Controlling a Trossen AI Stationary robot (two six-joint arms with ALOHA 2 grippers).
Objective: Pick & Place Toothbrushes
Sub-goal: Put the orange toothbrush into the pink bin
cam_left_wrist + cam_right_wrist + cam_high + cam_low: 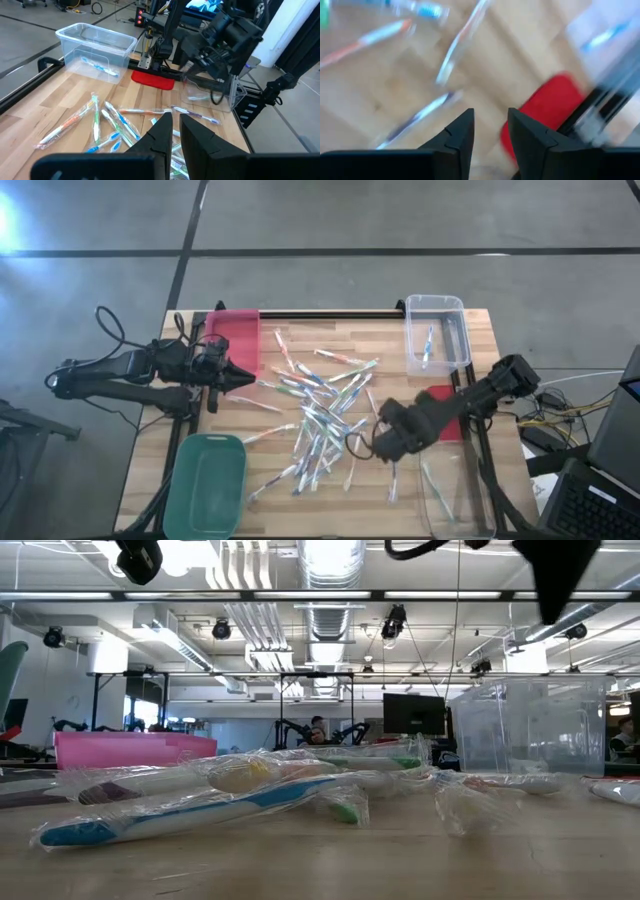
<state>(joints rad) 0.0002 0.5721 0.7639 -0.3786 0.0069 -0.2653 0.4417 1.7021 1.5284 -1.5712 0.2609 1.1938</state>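
From above, the toothbrushes [320, 415] lie heaped mid-counter [300, 330], with bare wood between them and the counter's far edge. Beside the heap the left gripper [240, 378] waits, jaws nearly closed and empty; on the heap's other side the right gripper [375, 445] hovers, jaws slightly parted and empty. The clear bin [436, 332] beyond the heap holds one toothbrush; the green bin [205, 483] holds nothing. At counter level, wrapped toothbrushes [200, 805] stretch before the pink bin [130, 750]. The left wrist view shows the red pad [152, 79] beyond the heap. The right wrist view shows scattered toothbrushes [415, 117] below.
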